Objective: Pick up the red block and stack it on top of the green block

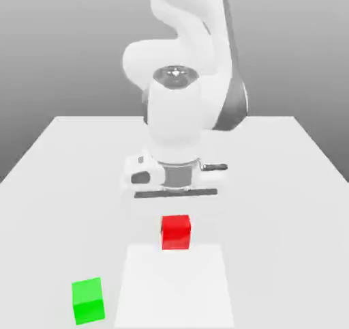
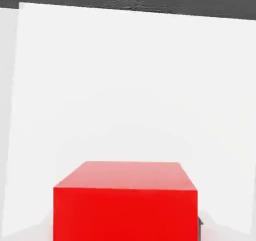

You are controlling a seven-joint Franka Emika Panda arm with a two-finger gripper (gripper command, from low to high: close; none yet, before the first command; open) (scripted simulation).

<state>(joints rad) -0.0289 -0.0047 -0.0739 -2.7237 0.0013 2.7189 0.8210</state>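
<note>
Green block [image 1: 88,300], a smooth, plain cube with flat sides, sits on the white table [image 1: 286,184] at the exterior view's left, and nothing is on top of it yet. Right of it, near the middle, the red block [image 1: 176,232], a smooth cube of about the same size, is below the round white arm, and in the hand view it looks big and close. The gripper [image 1: 176,208] is squeezed shut on the red block, so the grab looks done, and the lift, the carry and the stacking are still left.
</note>
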